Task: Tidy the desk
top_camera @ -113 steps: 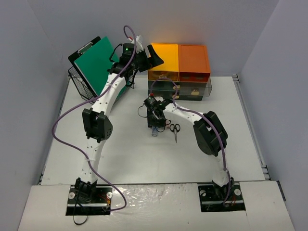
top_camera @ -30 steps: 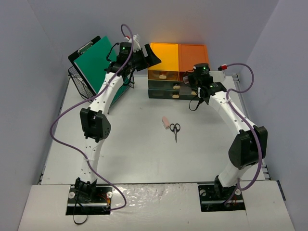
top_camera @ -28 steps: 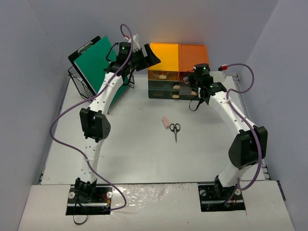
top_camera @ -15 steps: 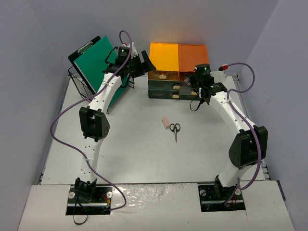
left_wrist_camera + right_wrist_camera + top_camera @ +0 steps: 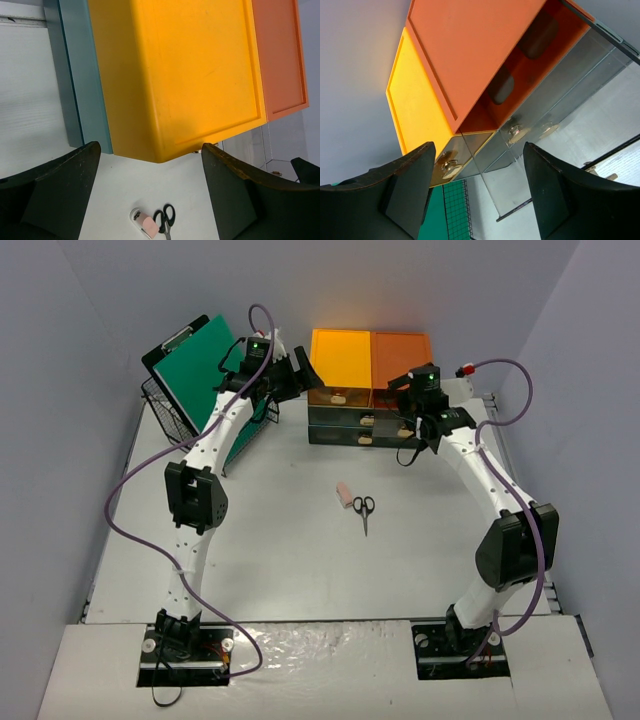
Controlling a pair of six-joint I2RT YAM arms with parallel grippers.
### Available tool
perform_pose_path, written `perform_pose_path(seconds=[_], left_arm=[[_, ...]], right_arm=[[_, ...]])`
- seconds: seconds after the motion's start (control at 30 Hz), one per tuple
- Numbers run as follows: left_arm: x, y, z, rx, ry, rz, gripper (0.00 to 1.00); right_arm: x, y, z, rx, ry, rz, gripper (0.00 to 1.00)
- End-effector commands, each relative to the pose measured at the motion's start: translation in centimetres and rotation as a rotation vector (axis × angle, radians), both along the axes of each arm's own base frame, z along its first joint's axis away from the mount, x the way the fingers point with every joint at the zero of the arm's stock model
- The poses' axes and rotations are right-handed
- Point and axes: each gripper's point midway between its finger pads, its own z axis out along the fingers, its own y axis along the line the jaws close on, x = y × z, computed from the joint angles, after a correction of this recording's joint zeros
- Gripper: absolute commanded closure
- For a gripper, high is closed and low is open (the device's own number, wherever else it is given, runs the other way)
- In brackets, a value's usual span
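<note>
The desk (image 5: 280,540) is a white tabletop with pale walls. On it lie black scissors (image 5: 364,510) and a pink eraser (image 5: 344,494), side by side near the middle. They also show in the left wrist view, the scissors (image 5: 166,220) and the eraser (image 5: 146,223). My left gripper (image 5: 298,378) is open and empty at the left corner of the yellow drawer box (image 5: 340,360); its jaws (image 5: 150,190) stand wide. My right gripper (image 5: 404,412) is open and empty in front of the orange drawer box (image 5: 403,362), which also shows in its own view (image 5: 480,55); its jaws (image 5: 477,190) stand wide.
Clear drawers (image 5: 360,426) sit under the two coloured boxes at the back. A green clipboard (image 5: 200,370) leans in a black wire basket (image 5: 165,412) at the back left.
My right arm left the eraser beside the scissors and swung to the drawers at the back right. My left gripper drew back a little to the left of the yellow box.
</note>
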Motion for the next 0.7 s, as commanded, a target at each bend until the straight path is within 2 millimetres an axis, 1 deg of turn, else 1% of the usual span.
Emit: perform_pose_path(seconds=[0.0, 0.13, 0.27, 0.33, 0.37, 0.4, 0.43, 0.47, 0.53, 0.57, 0.63, 0.67], left_arm=[[-0.2, 0.4, 5.5, -0.022, -0.130, 0.009, 0.20], [-0.1, 0.5, 4.9, -0.014, -0.114, 0.017, 0.20], [0.1, 0.7, 4.9, -0.008, -0.114, 0.031, 0.20], [0.0, 0.4, 5.5, -0.025, -0.133, 0.016, 0.20], [-0.1, 0.3, 6.2, -0.032, -0.153, 0.008, 0.21], [-0.1, 0.1, 6.7, -0.044, -0.175, -0.001, 0.21], [0.0, -0.2, 7.2, -0.063, -0.202, -0.010, 0.21], [-0.2, -0.3, 8.6, -0.085, -0.235, -0.012, 0.21], [-0.2, 0.1, 9.7, -0.097, -0.253, 0.005, 0.20], [-0.2, 0.1, 9.8, -0.103, -0.251, 0.006, 0.20], [0.3, 0.1, 10.0, -0.106, -0.249, 0.016, 0.20], [0.6, 0.1, 9.7, -0.102, -0.241, 0.023, 0.20]], right_arm=[[-0.4, -0.6, 8.7, -0.014, -0.193, 0.023, 0.30], [-1.8, -0.9, 11.2, -0.030, -0.241, 0.036, 0.28], [-3.6, -1.6, 11.2, -0.057, -0.242, 0.041, 0.28], [-4.6, -1.6, 10.9, -0.082, -0.237, 0.066, 0.28], [-5.1, -1.7, 10.9, -0.095, -0.237, 0.074, 0.28], [-5.5, -1.9, 10.4, -0.112, -0.228, 0.081, 0.28], [-5.9, -2.1, 9.4, -0.129, -0.209, 0.084, 0.28], [-6.3, -2.3, 9.4, -0.138, -0.209, 0.083, 0.28], [-6.9, -2.5, 7.8, -0.153, -0.178, 0.089, 0.28], [-7.1, -2.5, 7.7, -0.156, -0.177, 0.097, 0.27], [-7.5, -2.3, 6.7, -0.159, -0.158, 0.113, 0.27], [-7.7, -2.3, 6.3, -0.161, -0.151, 0.118, 0.27]])
